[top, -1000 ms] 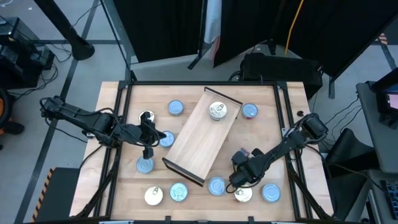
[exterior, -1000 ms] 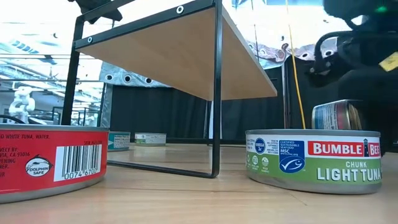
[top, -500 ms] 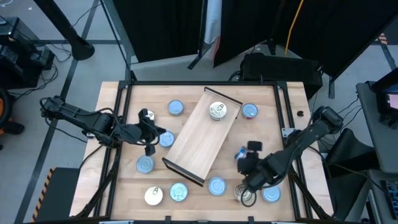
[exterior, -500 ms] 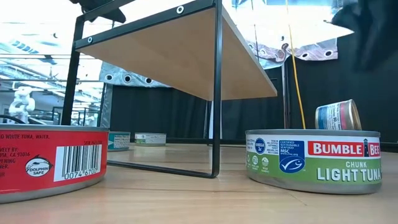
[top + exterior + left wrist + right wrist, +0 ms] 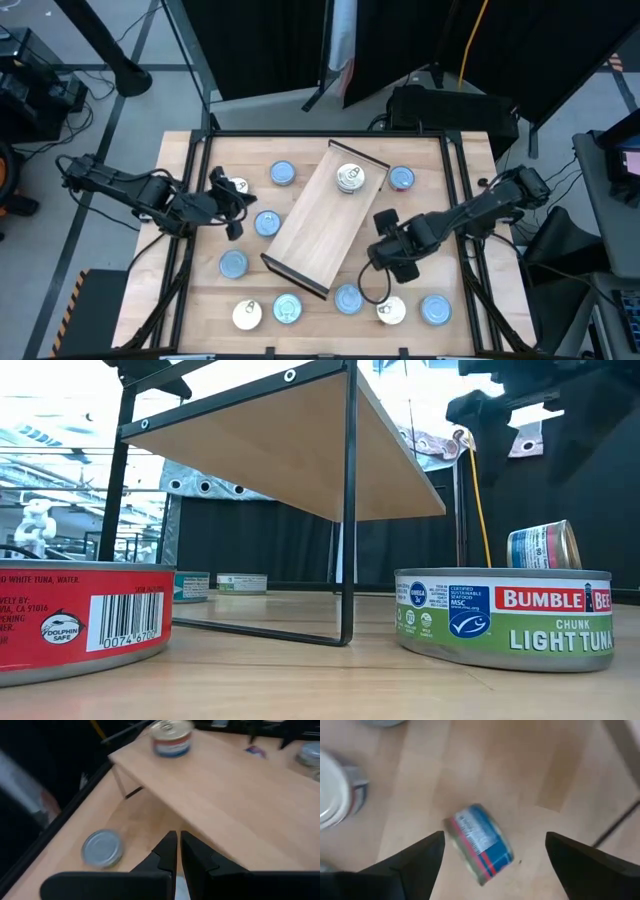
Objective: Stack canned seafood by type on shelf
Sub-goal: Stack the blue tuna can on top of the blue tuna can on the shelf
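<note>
The shelf (image 5: 325,225) stands slantwise mid-table on thin black legs (image 5: 348,510). A cream-topped tin (image 5: 349,178) sits on its far end. Blue-topped tins (image 5: 266,223) and cream-topped ones (image 5: 247,315) lie flat around it on the tabletop. One blue-and-red tin (image 5: 480,847) lies tipped on its side on the tabletop, also seen behind a green-labelled tin (image 5: 540,545). My right gripper (image 5: 497,862) hangs open above it, touching nothing, just off the shelf's near right side (image 5: 393,255). My left gripper (image 5: 175,851) (image 5: 240,205) is shut and holds nothing, left of the shelf.
A red-labelled tin (image 5: 80,625) and a green-labelled tin (image 5: 505,615) stand close to the table's near edge. A black frame (image 5: 200,150) rims the tabletop. Bare wood lies between the shelf and the right rim.
My right gripper has opened. It has then risen and gone toward the far edge, nearer the shelf. The blue-and-red tin stays tipped where it was. My left gripper has shifted a little toward the far edge, still shut.
</note>
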